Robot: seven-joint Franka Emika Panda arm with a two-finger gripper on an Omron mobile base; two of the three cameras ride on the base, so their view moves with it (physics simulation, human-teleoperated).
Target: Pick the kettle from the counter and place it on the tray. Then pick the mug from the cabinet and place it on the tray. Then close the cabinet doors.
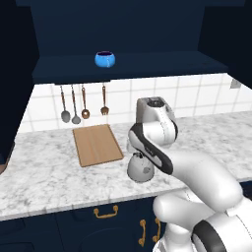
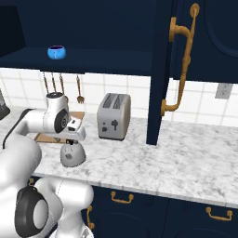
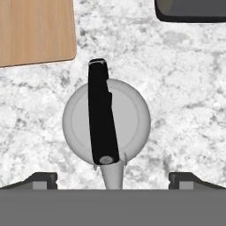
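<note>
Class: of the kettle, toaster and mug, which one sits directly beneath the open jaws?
The kettle: grey, black-handled, right under the jaws; the toaster stands aside, the mug on the shelf.

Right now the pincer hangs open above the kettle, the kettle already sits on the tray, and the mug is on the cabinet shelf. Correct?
Not quite. The kettle is not on the tray; it stands on the counter beside it, as the hand view shows. The rest holds: the pincer hangs open above the kettle, and the mug is on the cabinet shelf.
</note>
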